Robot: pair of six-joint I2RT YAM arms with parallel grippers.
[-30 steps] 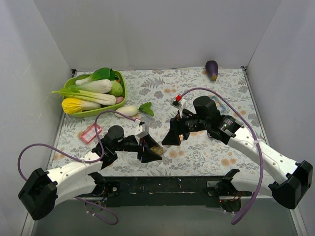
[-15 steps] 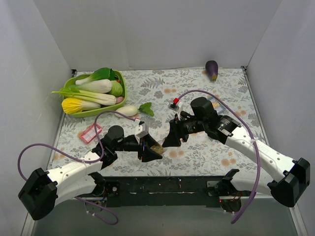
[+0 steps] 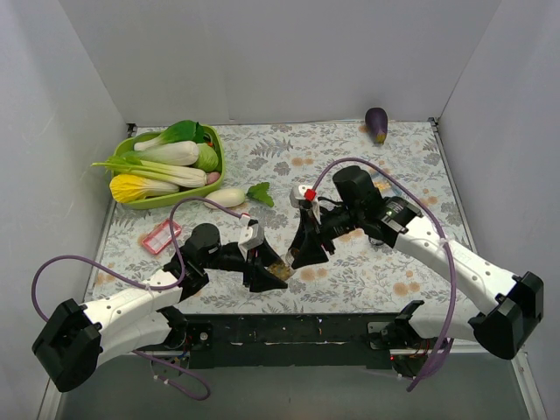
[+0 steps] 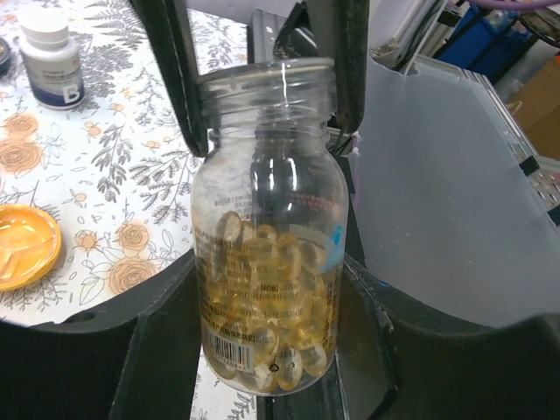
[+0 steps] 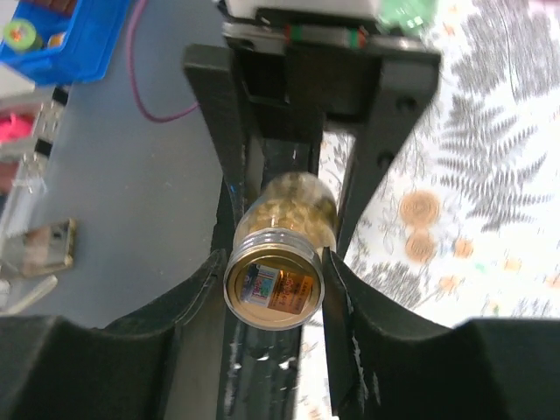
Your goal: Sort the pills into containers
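1. The pill bottle (image 4: 267, 245) is a clear, round-shouldered cylinder with a threaded neck and no cap. It holds glossy golden oval softgels, and a barcode sticker shows near its base.
2. The left gripper (image 4: 267, 350) is clamped on the bottle's body, one black finger on each side near the base.
3. The right gripper (image 5: 273, 302) meets it head-on, with its two fingers pressed against the neck on either side of the rim.
4. The bottle's long axis runs from one gripper to the other, with the mouth facing the right wrist camera and the capsules heaped toward the base end.
5. The bottle hangs above the floral tablecloth (image 3: 350, 149), near the middle of the near edge.
6. A shallow, translucent amber dish (image 4: 22, 245) lies flat on the cloth, apart from the bottle.
7. A capped white plastic bottle (image 4: 51, 44) stands upright farther off.
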